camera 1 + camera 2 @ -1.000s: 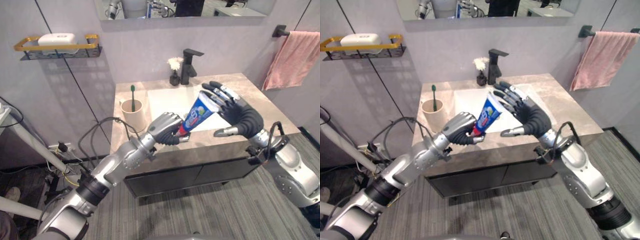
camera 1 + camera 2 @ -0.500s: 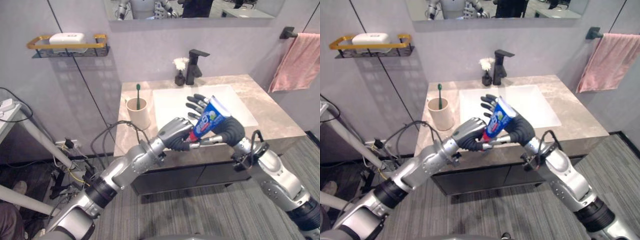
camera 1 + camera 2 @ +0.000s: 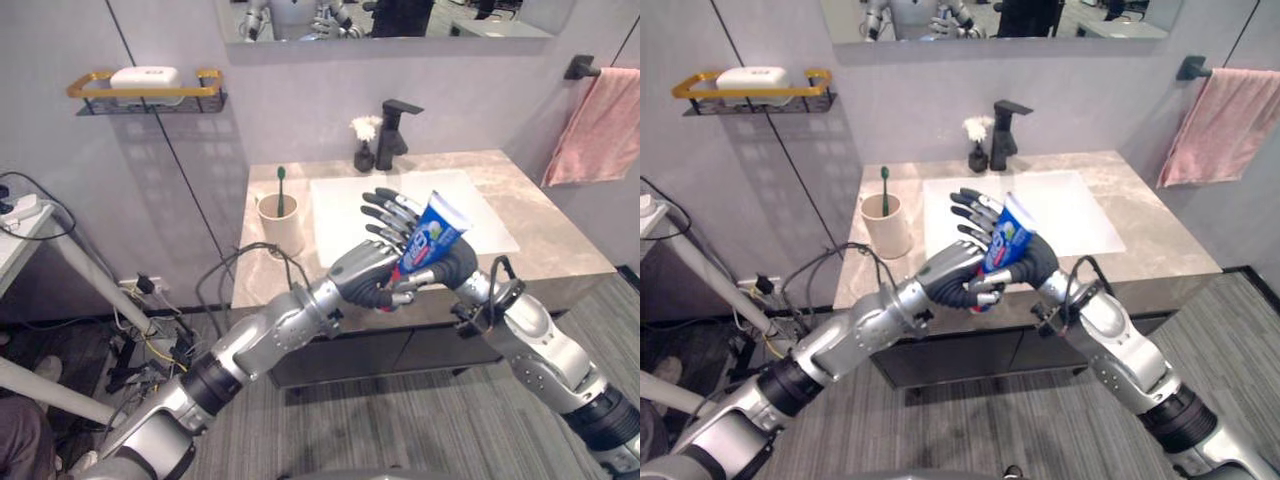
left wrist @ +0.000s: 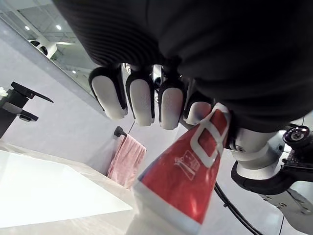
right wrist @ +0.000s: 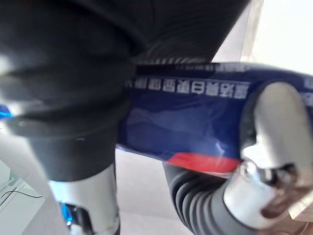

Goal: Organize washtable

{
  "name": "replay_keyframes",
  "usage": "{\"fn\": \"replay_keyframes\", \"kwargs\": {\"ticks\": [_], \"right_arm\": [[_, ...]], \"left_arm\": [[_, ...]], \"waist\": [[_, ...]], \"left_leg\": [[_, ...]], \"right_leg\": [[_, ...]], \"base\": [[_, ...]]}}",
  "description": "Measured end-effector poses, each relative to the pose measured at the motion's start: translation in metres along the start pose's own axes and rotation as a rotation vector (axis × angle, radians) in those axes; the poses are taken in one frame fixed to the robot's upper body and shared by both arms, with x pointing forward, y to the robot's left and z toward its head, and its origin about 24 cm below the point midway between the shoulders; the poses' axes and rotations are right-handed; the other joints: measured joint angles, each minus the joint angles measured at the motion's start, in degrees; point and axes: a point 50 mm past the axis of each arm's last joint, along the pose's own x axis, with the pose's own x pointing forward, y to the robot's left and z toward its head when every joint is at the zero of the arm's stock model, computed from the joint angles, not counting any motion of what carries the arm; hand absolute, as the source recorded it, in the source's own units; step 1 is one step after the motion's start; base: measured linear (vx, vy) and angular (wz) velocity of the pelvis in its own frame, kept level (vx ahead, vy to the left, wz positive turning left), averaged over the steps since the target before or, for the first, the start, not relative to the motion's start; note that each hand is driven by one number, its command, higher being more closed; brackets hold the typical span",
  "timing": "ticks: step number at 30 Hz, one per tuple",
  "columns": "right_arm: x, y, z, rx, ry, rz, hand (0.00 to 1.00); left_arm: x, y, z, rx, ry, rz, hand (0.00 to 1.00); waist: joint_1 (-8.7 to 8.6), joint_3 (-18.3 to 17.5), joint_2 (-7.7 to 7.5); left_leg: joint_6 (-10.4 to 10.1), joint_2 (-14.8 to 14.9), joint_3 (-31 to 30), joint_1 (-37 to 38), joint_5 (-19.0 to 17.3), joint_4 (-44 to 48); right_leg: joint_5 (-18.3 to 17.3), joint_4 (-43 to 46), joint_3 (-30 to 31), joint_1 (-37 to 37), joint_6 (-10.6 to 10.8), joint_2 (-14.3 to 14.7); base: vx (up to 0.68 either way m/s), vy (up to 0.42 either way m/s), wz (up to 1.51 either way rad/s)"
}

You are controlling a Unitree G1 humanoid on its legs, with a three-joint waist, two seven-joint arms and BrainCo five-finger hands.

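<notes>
Here, left robot hand [image 3: 362, 278] clamps the toothpaste tube [image 3: 428, 232] (lower end); right robot hand [image 3: 453, 263] spreads straight fingers behind it.

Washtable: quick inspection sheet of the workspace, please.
Surface: stone counter with white sink.
Job's things: toothpaste tube held above counter's front edge; toothbrush standing in cup.
Clutter: flower vase beside faucet.
Hands: left robot hand curled round tube's lower end; right robot hand, fingers straight, against the tube.
Cables: tangle on floor by wall.
Surroundings: pink towel on bar, wall shelf.
</notes>
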Motion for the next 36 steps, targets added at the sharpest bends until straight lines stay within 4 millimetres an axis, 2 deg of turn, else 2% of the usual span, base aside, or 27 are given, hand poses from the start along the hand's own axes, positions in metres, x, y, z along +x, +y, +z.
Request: {"fn": "replay_keyframes", "kwargs": {"ticks": [8, 16, 17, 36], "right_arm": [[0.001, 0.002, -0.001, 0.011, -0.005, 0.002, 0.00], [0.006, 0.004, 0.000, 0.037, -0.044, -0.020, 0.00], [0.007, 0.005, 0.000, 0.040, -0.047, -0.022, 1.00], [0.015, 0.007, 0.005, 0.058, -0.146, -0.095, 1.00]], "left_arm": [[0.000, -0.004, 0.002, -0.017, -0.007, -0.011, 1.00], [0.001, -0.002, 0.002, -0.031, -0.005, 0.001, 1.00], [0.001, -0.002, 0.002, -0.032, -0.005, 0.001, 1.00], [0.005, 0.000, 0.000, -0.050, 0.015, 0.044, 1.00]], "waist": [[-0.06, -0.6, 0.64], [0.00, -1.0, 0.46], [0.01, -1.0, 0.46], [-0.06, -1.0, 0.46]], "left_leg": [[0.0, 0.1, 0.1, -0.5, 0.3, 0.0], [-0.3, 0.6, 0.4, -0.7, 0.6, 0.0], [-0.3, 0.7, 0.4, -0.7, 0.6, 0.0], [-0.4, 0.8, 1.2, -0.8, 1.0, 0.0]], "right_leg": [[0.1, -0.2, 0.1, -0.1, -0.1, 0.1], [0.8, -0.4, 0.3, -0.8, -0.6, 0.7], [0.8, -0.4, 0.3, -0.8, -0.7, 0.7], [1.4, -1.3, 0.9, -0.8, -0.8, 1.0]], "base": [[-0.02, 0.002, 0.00], [0.00, -0.001, -0.02], [-0.03, -0.005, -0.01], [-0.02, 0.001, -0.02]]}}
